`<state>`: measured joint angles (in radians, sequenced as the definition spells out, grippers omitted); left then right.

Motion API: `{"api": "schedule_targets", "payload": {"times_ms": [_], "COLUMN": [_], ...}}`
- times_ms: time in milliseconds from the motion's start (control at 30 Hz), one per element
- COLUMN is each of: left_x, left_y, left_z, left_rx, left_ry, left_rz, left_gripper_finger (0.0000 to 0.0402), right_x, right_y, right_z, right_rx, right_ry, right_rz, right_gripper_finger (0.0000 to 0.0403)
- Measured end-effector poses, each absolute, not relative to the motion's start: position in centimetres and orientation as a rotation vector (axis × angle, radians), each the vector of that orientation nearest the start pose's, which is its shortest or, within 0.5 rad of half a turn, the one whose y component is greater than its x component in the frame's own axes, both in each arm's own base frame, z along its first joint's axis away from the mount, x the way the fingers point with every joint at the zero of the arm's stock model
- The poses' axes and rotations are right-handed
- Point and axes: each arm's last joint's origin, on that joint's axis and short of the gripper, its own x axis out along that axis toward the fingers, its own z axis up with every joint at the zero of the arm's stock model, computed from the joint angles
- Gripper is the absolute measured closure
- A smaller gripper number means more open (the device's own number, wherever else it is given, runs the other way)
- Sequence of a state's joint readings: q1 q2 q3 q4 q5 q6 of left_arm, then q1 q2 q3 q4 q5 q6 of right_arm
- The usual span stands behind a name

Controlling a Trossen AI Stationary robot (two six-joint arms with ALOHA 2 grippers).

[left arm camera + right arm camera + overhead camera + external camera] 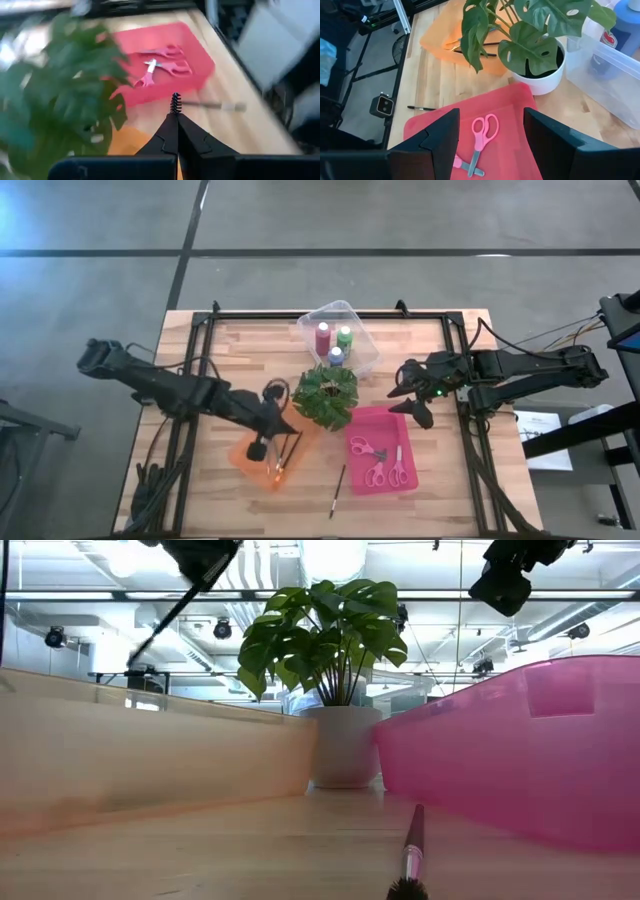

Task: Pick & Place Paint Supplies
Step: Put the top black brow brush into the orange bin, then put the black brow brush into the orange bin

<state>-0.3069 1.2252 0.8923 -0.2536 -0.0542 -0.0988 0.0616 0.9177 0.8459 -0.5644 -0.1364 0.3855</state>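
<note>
Plant crowds the table's middle

The leafy plant (325, 395) stands between orange tray (245, 458), pink tray (405, 480) and clear tray (365, 345); bare wood lies open around the loose paintbrush (338, 492).

We see two arms built of dark, near-black links and chunky rounded joints. The left arm (170, 385) is a slim dark run of segments with black cables trailing beside its base. Its claw (176, 112) ends in two matte black, wedge-shaped fingers (167, 135) tapering to a point. The right arm (520, 368) shows a small green light near its wrist. Its claw (490, 137) has broad, flat, angular black fingers (437, 137) with bevelled edges.
</note>
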Motion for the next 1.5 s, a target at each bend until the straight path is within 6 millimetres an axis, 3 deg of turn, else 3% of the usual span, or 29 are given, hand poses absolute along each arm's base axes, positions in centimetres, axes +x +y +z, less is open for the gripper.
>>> {"api": "schedule_targets", "payload": {"times_ms": [233,433,633,933,1100,1500], "left_x": [26.7,28.4,27.6,26.9,26.4,26.1], "left_y": [-8.4,-10.0,-11.8,-13.4,-13.3,-13.1], "left_z": [26.3,24.8,22.3,21.0,20.1,19.2], "left_rx": [0.513,0.712,0.875,0.889,0.904,0.987], "left_ry": [0.815,0.796,0.865,0.806,0.832,0.857], "left_rz": [-0.469,-0.688,-0.917,-1.02,-1.028,-0.946], "left_gripper_finger": [0.0401,0.0401,0.0401,0.0401,0.0399,0.0306], "right_x": [18.5,18.5,18.5,18.4,18.7,19.2], "right_y": [1.5,1.5,1.5,1.5,1.5,1.8], "right_z": [29.8,29.7,29.3,27.6,27.9,28.7], "right_rx": [0.4,0.425,0.453,0.496,0.502,0.51], "right_ry": [0.669,0.672,0.685,0.732,0.688,0.6], "right_rz": [0.067,0.052,0.033,0.005,0.02,0.085], "right_gripper_finger": [0.019,0.019,0.019,0.019,0.019,0.019]}}
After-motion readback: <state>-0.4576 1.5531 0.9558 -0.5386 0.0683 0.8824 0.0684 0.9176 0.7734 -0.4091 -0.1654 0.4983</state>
